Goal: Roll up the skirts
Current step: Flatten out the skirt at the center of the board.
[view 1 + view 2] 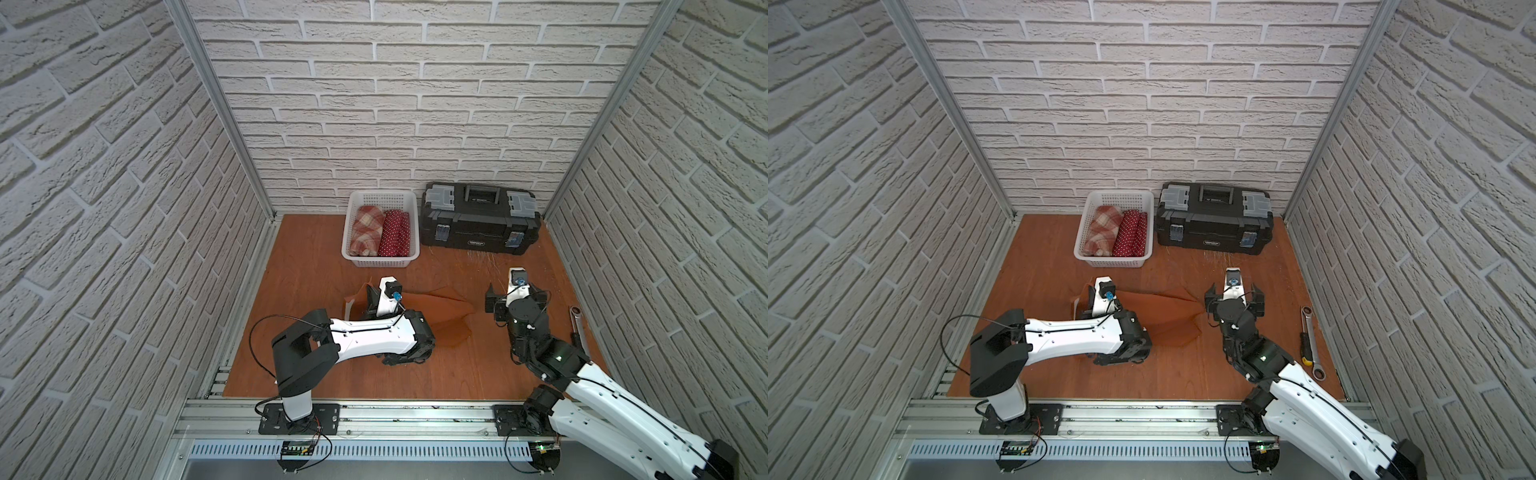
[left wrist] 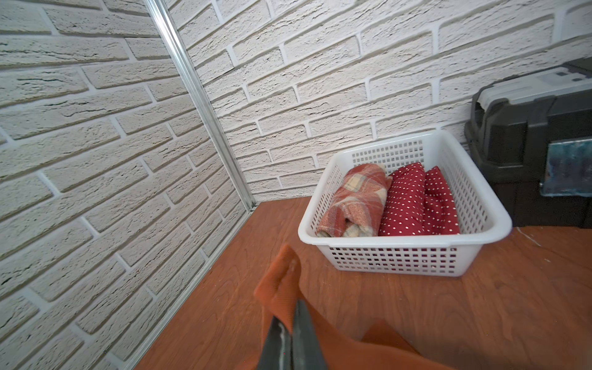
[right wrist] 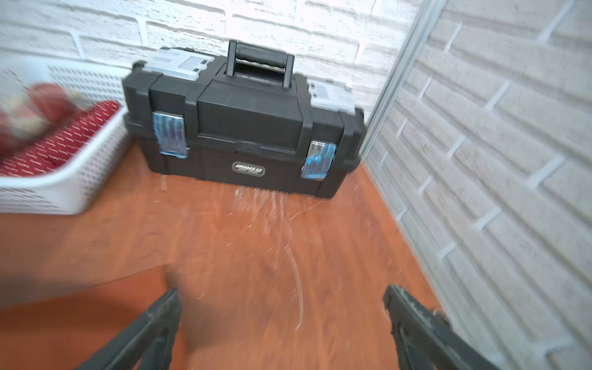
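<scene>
The rust-orange skirt (image 1: 440, 320) (image 1: 1171, 320) lies spread and creased on the wooden table between the two arms. My left gripper (image 2: 293, 320) is shut on one corner of it (image 2: 282, 285) and holds that corner high above the table (image 1: 357, 297). My right gripper (image 3: 281, 291) (image 1: 1234, 291) hangs wide open and empty just beyond the skirt's right tip, over bare wood. The plaid skirt (image 1: 365, 235) (image 2: 352, 198) and the polka-dot skirt (image 1: 395, 239) (image 2: 410, 201) lie rolled side by side in the basket.
The white mesh basket (image 1: 380, 262) (image 2: 400, 243) stands at the back centre, with the black toolbox (image 1: 478, 220) (image 3: 243, 128) right of it against the wall. A ratchet wrench (image 1: 1312, 345) and a screwdriver (image 1: 1305, 340) lie near the right wall. Brick walls close three sides.
</scene>
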Robot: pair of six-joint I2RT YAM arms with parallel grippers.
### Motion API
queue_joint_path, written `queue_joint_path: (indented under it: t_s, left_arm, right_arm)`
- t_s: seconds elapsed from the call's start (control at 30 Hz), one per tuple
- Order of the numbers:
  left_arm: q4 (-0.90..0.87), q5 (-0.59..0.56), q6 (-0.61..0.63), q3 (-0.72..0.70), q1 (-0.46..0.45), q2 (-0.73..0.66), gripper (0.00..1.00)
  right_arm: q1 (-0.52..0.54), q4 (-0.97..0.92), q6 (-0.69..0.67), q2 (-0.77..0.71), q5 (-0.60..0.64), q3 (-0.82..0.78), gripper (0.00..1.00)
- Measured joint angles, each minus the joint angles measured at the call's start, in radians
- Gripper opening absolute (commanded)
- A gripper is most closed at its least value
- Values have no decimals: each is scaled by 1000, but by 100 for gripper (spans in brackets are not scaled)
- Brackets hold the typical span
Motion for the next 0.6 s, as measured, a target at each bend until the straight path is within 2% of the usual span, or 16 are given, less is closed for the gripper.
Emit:
queue_joint_path:
  t_s: [0.07, 0.13, 0.2, 0.23, 0.27, 0.37, 0.43, 0.6]
  left_arm:
    - [0, 0, 0, -26, -1, -26, 0]
    - [-1, 0, 0, -45, -1, -59, 0]
    - [-1, 0, 0, -58, -2, -84, 0]
    - [-1, 0, 0, -66, -2, -93, 0]
    - [-1, 0, 0, -75, -2, -101, 0]
    - [-1, 0, 0, -93, -8, -106, 0]
    - [-1, 0, 0, -93, -13, -106, 0]
    - [-1, 0, 0, -90, -23, -91, 0]
  right_arm:
    - [-25, 108, -87, 137, 13, -35, 99]
    - [-98, 266, -146, 286, -18, -61, 99]
    - [-187, 409, -156, 406, -74, -80, 99]
    - [-229, 479, -154, 470, -107, -87, 95]
    - [-259, 541, -163, 532, -132, -91, 97]
    - [-289, 697, -186, 672, -185, -92, 99]
    - [-304, 768, -187, 714, -214, -94, 100]
    - [-386, 838, -151, 700, -296, -101, 99]
